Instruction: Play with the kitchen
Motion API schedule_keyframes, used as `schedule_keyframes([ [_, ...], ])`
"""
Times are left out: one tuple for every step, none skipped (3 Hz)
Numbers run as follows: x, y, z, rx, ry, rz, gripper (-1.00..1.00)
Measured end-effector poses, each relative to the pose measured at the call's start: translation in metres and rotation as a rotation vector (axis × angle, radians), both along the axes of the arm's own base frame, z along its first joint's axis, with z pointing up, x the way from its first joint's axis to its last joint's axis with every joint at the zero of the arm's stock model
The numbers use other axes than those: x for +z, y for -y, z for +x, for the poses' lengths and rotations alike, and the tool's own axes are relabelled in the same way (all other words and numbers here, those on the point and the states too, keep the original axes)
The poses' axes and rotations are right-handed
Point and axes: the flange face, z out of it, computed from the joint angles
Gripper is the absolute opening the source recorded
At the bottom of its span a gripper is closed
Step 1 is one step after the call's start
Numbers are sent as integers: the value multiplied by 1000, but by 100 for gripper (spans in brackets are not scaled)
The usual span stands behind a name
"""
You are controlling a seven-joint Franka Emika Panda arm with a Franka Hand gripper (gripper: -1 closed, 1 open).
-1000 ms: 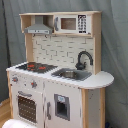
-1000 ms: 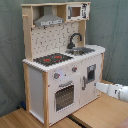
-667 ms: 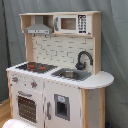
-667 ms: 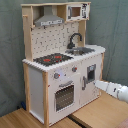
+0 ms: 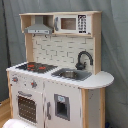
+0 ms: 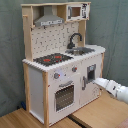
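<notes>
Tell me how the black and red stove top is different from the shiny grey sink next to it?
The black and red stove top is flat, dark, with red rings. The shiny grey sink is a hollow basin with a black curved faucet behind it. Both sit in the white counter.

Looks like a lab or test room, not a real home. A grey-green cloth [image 5: 114, 45] hangs as a backdrop behind everything in both exterior views. The only kitchen here is a toy one [image 6: 55, 70], white w/ pale wood, w/ a small hob [image 5: 36, 66], sink [image 5: 71, 74] & pretend microwave [image 5: 71, 23]. It stands on plain wood boards [image 6: 95, 112]. A white robot arm [image 6: 114, 90] reaches in from the second exterior view's right.
</notes>
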Motion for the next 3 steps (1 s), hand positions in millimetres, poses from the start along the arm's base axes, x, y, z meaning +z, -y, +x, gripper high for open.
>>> schedule_keyframes([
  [0,-4,1,-3,12,108,100],
  [0,-4,3,-17,35,216,100],
  [-4,-6,6,-18,60,287,100],
])
